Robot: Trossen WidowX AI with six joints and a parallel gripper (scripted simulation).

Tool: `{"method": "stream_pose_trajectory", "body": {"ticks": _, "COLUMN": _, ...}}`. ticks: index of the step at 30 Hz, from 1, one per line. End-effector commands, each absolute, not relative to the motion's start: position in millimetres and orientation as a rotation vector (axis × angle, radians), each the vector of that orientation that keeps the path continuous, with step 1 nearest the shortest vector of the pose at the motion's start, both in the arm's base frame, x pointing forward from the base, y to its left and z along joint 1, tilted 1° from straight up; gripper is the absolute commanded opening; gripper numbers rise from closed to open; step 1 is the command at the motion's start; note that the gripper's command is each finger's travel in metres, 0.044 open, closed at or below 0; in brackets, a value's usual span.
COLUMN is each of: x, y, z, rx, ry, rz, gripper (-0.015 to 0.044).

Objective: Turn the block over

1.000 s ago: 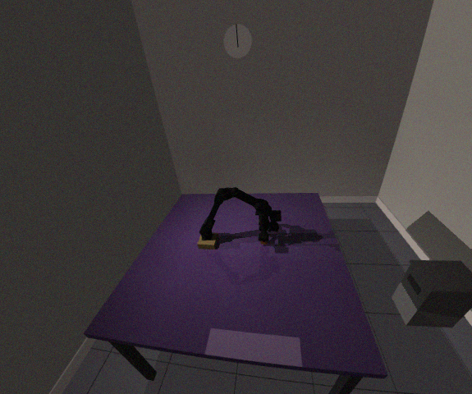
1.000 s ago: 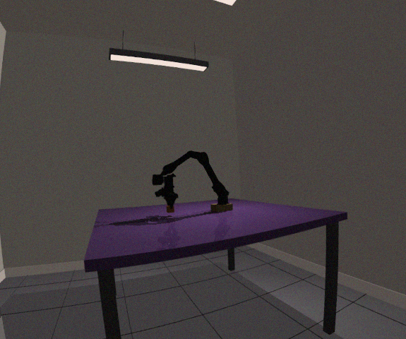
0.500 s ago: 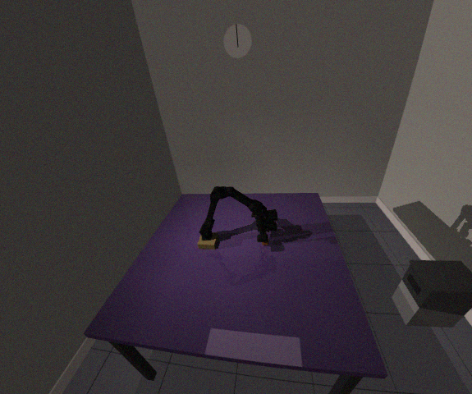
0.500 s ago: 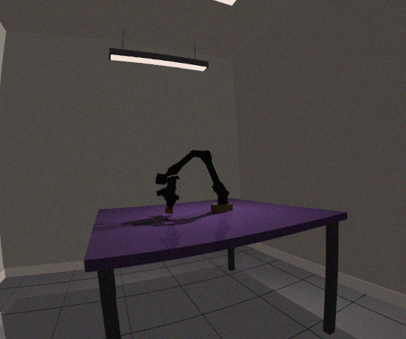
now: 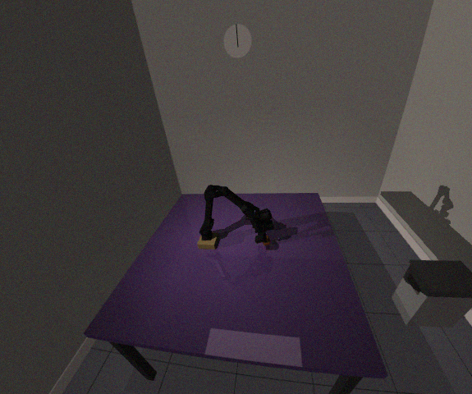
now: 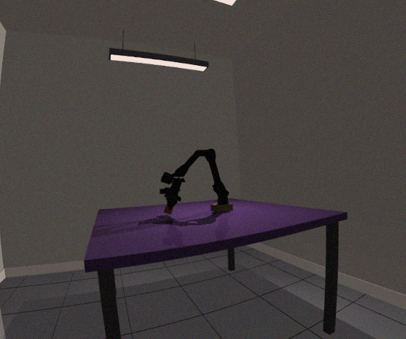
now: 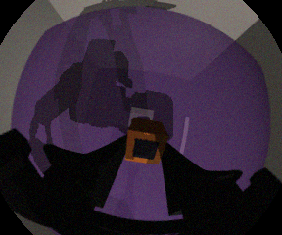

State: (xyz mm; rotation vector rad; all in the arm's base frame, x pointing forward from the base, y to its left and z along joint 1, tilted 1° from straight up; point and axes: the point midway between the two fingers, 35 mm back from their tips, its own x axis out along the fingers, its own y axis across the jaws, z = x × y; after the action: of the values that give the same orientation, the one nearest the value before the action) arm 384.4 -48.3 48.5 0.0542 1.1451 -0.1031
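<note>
The orange block [image 5: 266, 240] [image 6: 168, 210] [image 7: 147, 140] has a dark square mark on one side. My gripper [image 5: 264, 240] [image 6: 169, 208] [image 7: 145, 141] is shut on it, with one finger on each side. In the exterior view the gripper and block are tilted, and the block is held a little above the purple table [image 5: 227, 296] [image 6: 253, 222] [image 7: 219, 98]. In the wrist view the marked side faces toward the camera, between the fingers. The block's far side and underside are hidden there.
The arm stands on a yellowish base [image 5: 207, 243] [image 6: 221, 207]. A pale rectangle [image 5: 253, 347] shows near one table edge. A small pale patch [image 7: 142, 113] and a thin pale line [image 7: 185, 134] show on the tabletop. A grey box [image 5: 439, 305] is beside the table.
</note>
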Motion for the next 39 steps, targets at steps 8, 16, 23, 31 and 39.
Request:
{"method": "stream_pose_trajectory", "body": {"ticks": 8, "x": 380.3, "y": -47.6, "z": 55.1, "rx": 0.045, "ry": 0.996, "rz": -0.102, "gripper": 0.0}}
{"method": "stream_pose_trajectory", "body": {"ticks": 16, "x": 384.2, "y": -48.2, "z": 49.2, "rx": 0.043, "ry": 0.958, "rz": -0.103, "gripper": 0.0}}
{"method": "stream_pose_trajectory", "body": {"ticks": 23, "x": 391.8, "y": -49.2, "z": 35.5, "rx": 0.038, "ry": 0.851, "rz": -0.104, "gripper": 0.0}}
{"method": "stream_pose_trajectory", "body": {"ticks": 31, "x": 394.2, "y": -49.6, "z": 25.1, "rx": 0.031, "ry": 0.729, "rz": -0.105, "gripper": 0.0}}
{"method": "stream_pose_trajectory", "body": {"ticks": 39, "x": 390.2, "y": -49.2, "z": 20.8, "rx": 0.024, "ry": 0.607, "rz": -0.106, "gripper": 0.0}}
